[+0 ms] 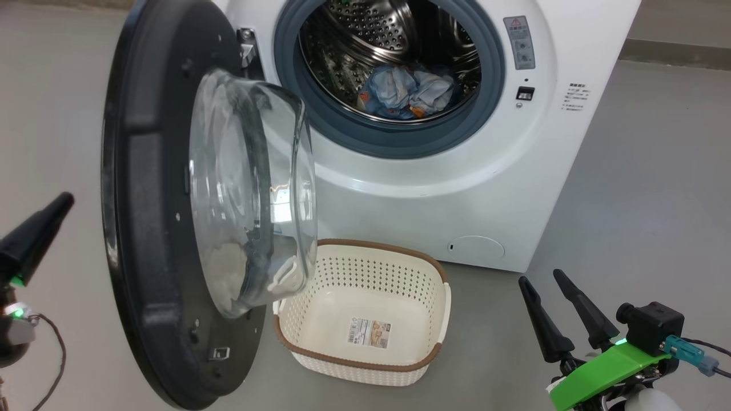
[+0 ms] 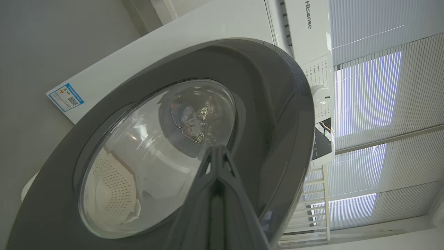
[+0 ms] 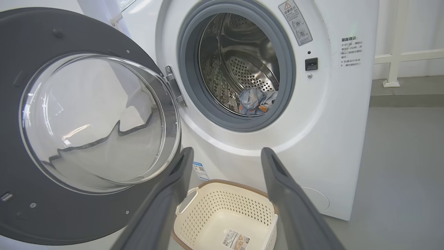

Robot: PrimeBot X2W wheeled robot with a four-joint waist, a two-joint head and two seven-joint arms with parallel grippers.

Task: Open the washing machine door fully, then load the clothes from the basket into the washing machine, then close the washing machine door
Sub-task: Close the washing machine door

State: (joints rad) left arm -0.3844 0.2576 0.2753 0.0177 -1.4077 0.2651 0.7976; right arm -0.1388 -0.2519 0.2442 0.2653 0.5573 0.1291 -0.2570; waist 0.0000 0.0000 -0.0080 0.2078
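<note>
The washing machine [image 1: 457, 188] stands with its door [image 1: 143, 171] swung out to the left, the glass bowl facing right. The clothes [image 1: 408, 91], light blue with orange, lie in the steel drum; the right wrist view also shows the clothes [image 3: 256, 100]. The basket [image 1: 365, 268] sits on the floor below the door with only a label sticker inside. My left gripper [image 1: 43, 225] is shut, left of the door's outer face [image 2: 270, 104], fingertips [image 2: 216, 149] pointing at it. My right gripper [image 1: 540, 277] hangs open at the lower right, empty, framing the basket [image 3: 222, 208].
A round service flap [image 1: 477, 248] is low on the machine's front. A blue energy sticker [image 2: 66, 97] is on its front. Grey floor [image 1: 639, 188] spreads to the right. A white railing [image 3: 395, 55] and window blinds [image 2: 381, 86] stand behind the machine.
</note>
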